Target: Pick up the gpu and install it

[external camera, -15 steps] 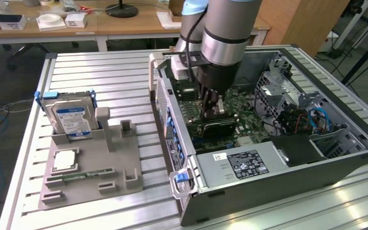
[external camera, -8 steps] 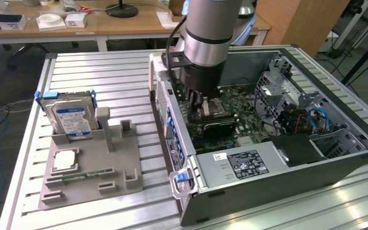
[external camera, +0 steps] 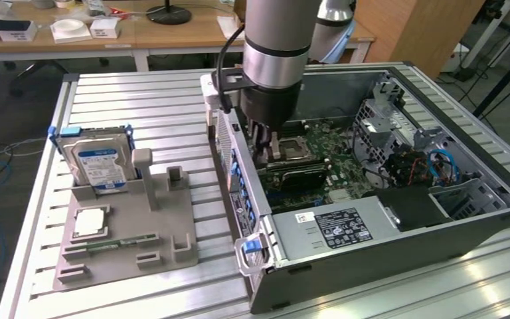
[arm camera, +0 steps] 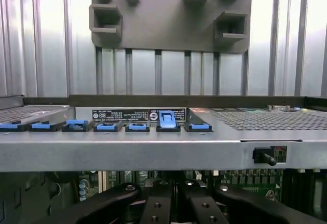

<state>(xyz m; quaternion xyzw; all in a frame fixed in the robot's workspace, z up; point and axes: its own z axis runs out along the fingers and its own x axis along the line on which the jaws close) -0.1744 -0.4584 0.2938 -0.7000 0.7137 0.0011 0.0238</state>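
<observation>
Broadly, the gripper is shut and holds nothing. On the ribbed tabletop (external camera: 131,93) the open computer case (external camera: 397,239) lies on its side. The grey holder (external camera: 122,252) beside it carries a hard drive (external camera: 100,163) but no gpu. The arm reaches down into the case, and its end effector (external camera: 268,149) is clenched tight just above the motherboard. I take the dark slab directly below to be the gpu (external camera: 301,174), long axis running from the case's slotted rear wall inward. It is not pinched; whether it is seated I cannot tell.
</observation>
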